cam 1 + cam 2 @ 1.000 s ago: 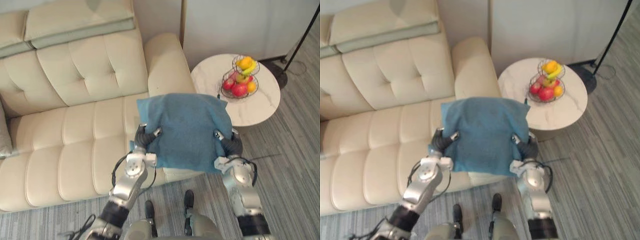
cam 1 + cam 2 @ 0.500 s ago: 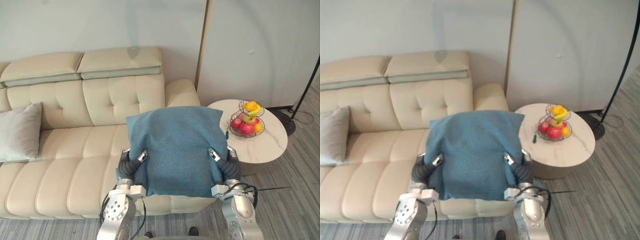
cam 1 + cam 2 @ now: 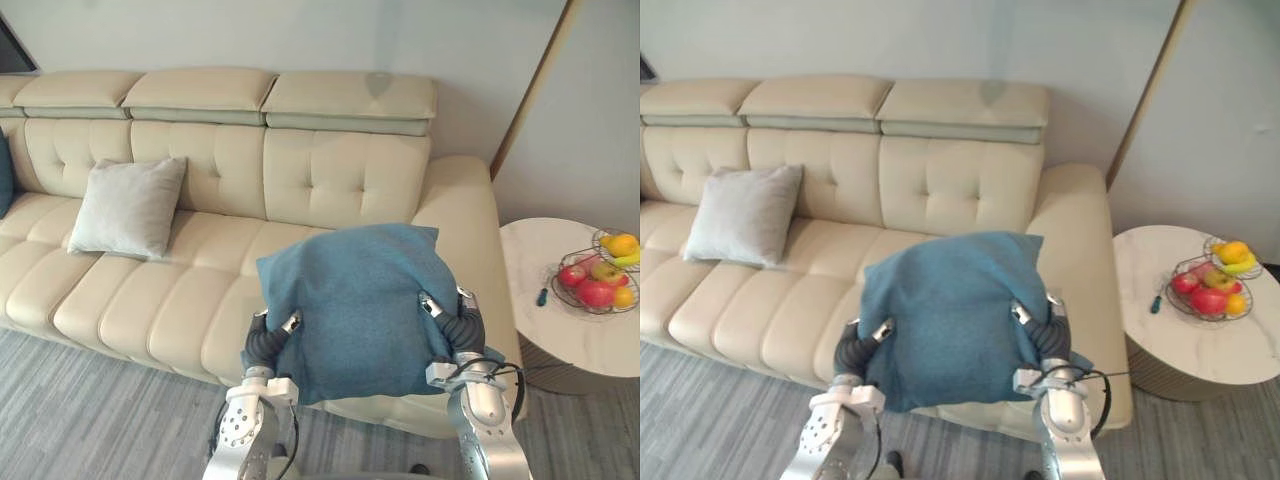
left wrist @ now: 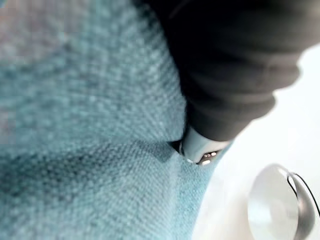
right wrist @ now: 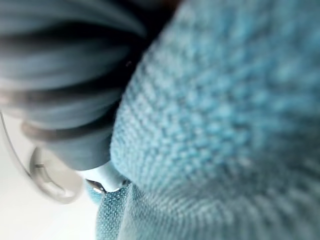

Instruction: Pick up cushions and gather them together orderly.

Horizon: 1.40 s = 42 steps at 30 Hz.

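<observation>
I hold a blue cushion point(image 3: 358, 308) up in front of the cream sofa point(image 3: 330, 180), over its right seat. My left hand point(image 3: 264, 342) grips its left edge and my right hand point(image 3: 463, 328) its right edge. Each thumb lies on the upper face while the fingers are hidden beneath. The blue weave point(image 4: 75, 130) is pressed close against the left wrist, and the same cloth point(image 5: 225, 125) against the right wrist. A grey cushion point(image 3: 128, 206) leans upright against the sofa back, left of the middle. The edge of a dark blue cushion point(image 3: 4, 180) shows at the far left.
A round white side table point(image 3: 540, 345) stands right of the sofa arm, carrying a wire basket of fruit point(image 3: 600, 283) and a small dark tool point(image 3: 541, 297). Grey striped floor point(image 3: 90, 410) runs along the sofa front.
The camera has turned left and lifted, bringing the sofa's left seats and the grey cushion into view. The blue cushion stays held between both hands.
</observation>
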Tool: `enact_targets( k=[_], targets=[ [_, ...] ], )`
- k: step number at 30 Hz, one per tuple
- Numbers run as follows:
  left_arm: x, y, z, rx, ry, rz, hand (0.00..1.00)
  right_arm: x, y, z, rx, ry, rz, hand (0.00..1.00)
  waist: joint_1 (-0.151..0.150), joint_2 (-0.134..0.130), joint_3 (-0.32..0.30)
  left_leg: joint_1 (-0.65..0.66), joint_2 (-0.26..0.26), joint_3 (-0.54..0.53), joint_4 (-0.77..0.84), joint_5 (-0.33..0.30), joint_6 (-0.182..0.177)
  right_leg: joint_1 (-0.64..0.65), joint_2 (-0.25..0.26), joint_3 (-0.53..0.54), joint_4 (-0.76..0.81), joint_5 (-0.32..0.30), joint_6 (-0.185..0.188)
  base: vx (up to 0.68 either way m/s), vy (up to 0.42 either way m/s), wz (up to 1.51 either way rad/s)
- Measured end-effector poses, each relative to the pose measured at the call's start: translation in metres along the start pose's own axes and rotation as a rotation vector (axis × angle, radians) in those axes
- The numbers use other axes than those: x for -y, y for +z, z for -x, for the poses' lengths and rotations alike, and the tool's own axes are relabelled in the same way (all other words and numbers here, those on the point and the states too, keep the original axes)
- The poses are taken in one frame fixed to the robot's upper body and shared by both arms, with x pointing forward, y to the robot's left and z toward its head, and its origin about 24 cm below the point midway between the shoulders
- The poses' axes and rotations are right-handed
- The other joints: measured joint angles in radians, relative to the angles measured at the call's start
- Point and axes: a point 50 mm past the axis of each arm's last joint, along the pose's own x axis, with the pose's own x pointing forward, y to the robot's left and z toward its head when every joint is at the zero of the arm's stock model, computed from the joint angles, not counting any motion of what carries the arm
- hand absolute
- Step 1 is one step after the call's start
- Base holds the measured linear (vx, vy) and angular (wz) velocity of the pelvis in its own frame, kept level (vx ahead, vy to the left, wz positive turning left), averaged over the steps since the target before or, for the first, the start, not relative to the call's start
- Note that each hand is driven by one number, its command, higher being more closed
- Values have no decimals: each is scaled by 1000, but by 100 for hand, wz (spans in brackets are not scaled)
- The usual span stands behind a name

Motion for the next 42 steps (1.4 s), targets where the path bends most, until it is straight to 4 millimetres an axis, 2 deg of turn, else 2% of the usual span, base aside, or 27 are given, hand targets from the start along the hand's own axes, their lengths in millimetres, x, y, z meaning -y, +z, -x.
enact_targets(
  k=[1, 3, 4, 5, 6, 7, 8, 9, 11, 12, 13, 14, 16, 19, 20, 21, 22, 23, 24, 26, 27, 28, 29, 32, 35, 39, 42],
  targets=[
    [2, -1, -1, -7, -7, -2, 100, 2, -1, 0, -6, -10, 4, 100, 3, 5, 3, -8, -6, 1, 60, -45, 20, -3, -17, 7, 40, 22, 1, 130, 473, 4],
    [4, -4, -1, -17, -17, -5, 100, 5, -2, 1, -16, -25, 9, 100, 2, 21, 3, 3, -15, 7, 99, -93, 52, -46, -51, 17, 162, 59, -38, 104, 472, -11],
    [4, -3, -2, -12, -23, -11, 100, 5, -3, -1, -16, -22, 9, 100, 5, 35, 9, 22, -18, 22, 89, -102, 68, -96, -66, 22, 245, 104, -114, 64, 367, -37],
    [3, 0, -4, 0, -30, -25, 100, 4, -5, -3, -21, -20, 8, 100, 4, 46, 24, 54, -26, 29, 74, -109, 82, -161, -62, 71, 384, 53, -164, 58, 349, -32],
    [2, 1, -5, 2, -32, -31, 100, 3, -6, -3, -28, -24, 3, 100, 1, 47, 27, 69, -32, 29, 63, -111, 89, -184, -42, 106, 452, -3, -144, 41, 241, -11],
    [2, 1, -5, 3, -33, -36, 100, 3, -8, 0, -40, -34, -9, 100, -2, 52, 31, 99, -43, 26, 41, -112, 100, -209, 19, 173, 551, -118, -99, 57, 195, 18],
    [2, 1, -5, 3, -34, -37, 100, 3, -9, 1, -45, -43, -17, 100, -15, 43, 27, 124, -57, 30, 13, -107, 111, -225, 108, 225, 600, -216, -56, 73, 154, 26],
    [2, 2, -5, 5, -36, -37, 100, 3, -9, 1, -43, -41, -16, 100, -19, 36, 23, 127, -67, 30, -1, -105, 115, -229, 140, 221, 594, -244, -54, 98, 140, 26],
    [3, 2, -6, 7, -40, -38, 100, 3, -7, -2, -31, -36, -15, 100, -14, 9, 21, 159, -117, 41, -43, -102, 119, -226, 221, 173, 471, -288, -94, 159, 74, 3],
    [4, 2, -6, 7, -41, -38, 100, 3, -7, -2, -32, -36, -16, 100, -13, 7, 16, 160, -128, 39, -43, -102, 119, -218, 248, 182, 403, -289, -132, 203, 37, 3],
    [4, 3, -7, 9, -43, -39, 100, 4, -7, -1, -32, -39, -17, 100, -14, 8, 16, 160, -132, 33, -42, -102, 119, -201, 258, 189, 363, -278, -170, 212, 11, 21],
    [6, 3, -7, 9, -50, -37, 100, 7, -7, -1, -35, -47, -14, 100, -20, 31, 30, 160, -132, 10, -37, -103, 117, -165, 266, 186, 314, -267, -192, 171, 4, 20],
    [8, 1, -7, -1, -49, -30, 100, 9, -9, 1, -46, -53, -10, 100, -15, 42, 34, 166, -129, 0, -35, -103, 117, -149, 268, 184, 306, -266, -192, 191, 3, 23],
    [12, -4, -4, -31, -69, -26, 100, 17, -13, 11, -71, -82, 0, 100, -16, 46, 34, 186, -110, -13, 39, -112, 101, -40, 275, 154, 240, -266, -193, 203, -28, 57],
    [14, -5, -3, -37, -84, -23, 100, 20, -9, 15, -61, -91, 1, 100, -16, 47, 36, 165, -101, -12, 131, -122, 87, 3, 277, 150, 211, -266, -193, 185, 11, 46],
    [14, -5, -2, -37, -89, -20, 100, 21, -3, 17, -40, -90, 2, 100, -13, 42, 40, 91, -86, -10, 300, -131, 82, 42, 269, 151, 179, -265, -195, 167, 38, 22],
    [15, -4, -1, -31, -92, -16, 100, 21, 0, 16, -25, -87, 3, 100, 4, 42, 41, 47, -58, -3, 367, -156, 101, 51, 269, 158, 171, -265, -195, 115, 61, -6],
    [15, -3, -1, -27, -93, -14, 100, 20, 1, 15, -18, -86, 1, 100, 8, 45, 39, 35, -39, -6, 367, -171, 108, 52, 269, 167, 172, -265, -195, 63, 72, -34],
    [15, -1, -1, -18, -92, -10, 100, 19, 3, 13, -9, -82, -1, 100, 9, 50, 39, 24, -6, -25, 328, -184, 100, 51, 269, 182, 172, -265, -195, 75, 112, -43],
    [17, 2, 1, -5, -86, 7, 100, 20, 4, 12, -4, -76, 7, 100, 9, 71, 33, 32, 37, -88, 146, -114, 76, 43, 274, 218, 172, -267, -190, 85, 204, -50],
    [17, 2, 2, -6, -81, 14, 100, 19, 4, 12, -5, -71, 13, 100, 16, 86, 23, 43, 39, -141, 87, -83, -5, 33, 281, 247, 172, -278, -165, 87, 226, -54],
    [15, 1, 2, -9, -79, 7, 100, 19, 3, 12, -9, -69, 18, 100, 14, 75, 28, 56, 20, -133, 69, -81, -1, 28, 265, 278, 166, -276, -150, 58, 216, -56],
    [14, 1, 3, -11, -79, 0, 100, 18, 2, 13, -17, -72, 19, 100, 7, 54, 28, 56, 0, -109, 55, -77, 6, 9, 242, 299, 168, -273, -146, 49, 211, -36],
    [9, -1, 5, -26, -72, -25, 100, 15, -2, 15, -40, -67, 11, 100, 6, 28, 32, 69, -19, -64, 39, -73, 15, -7, 219, 340, 162, -261, -128, 10, 159, -36],
    [8, -5, 9, -45, -71, -31, 100, 15, -11, 19, -84, -72, 13, 100, 3, 24, 28, 108, -32, -45, -14, -61, 26, -1, 210, 353, 145, -257, -120, -4, 25, -18],
    [10, -7, 11, -53, -77, -50, 100, 18, -25, 22, -140, -89, 64, 100, 0, 23, 20, 122, -33, -41, -73, -34, 18, -11, 214, 358, 121, -245, -107, -5, -34, -9],
    [10, -9, 9, -62, -78, -62, 100, 18, -28, 21, -152, -107, 107, 100, 1, 22, 21, 116, -29, -35, -99, -20, 11, -22, 227, 367, 95, -226, -112, 23, -34, -10]
  ],
)
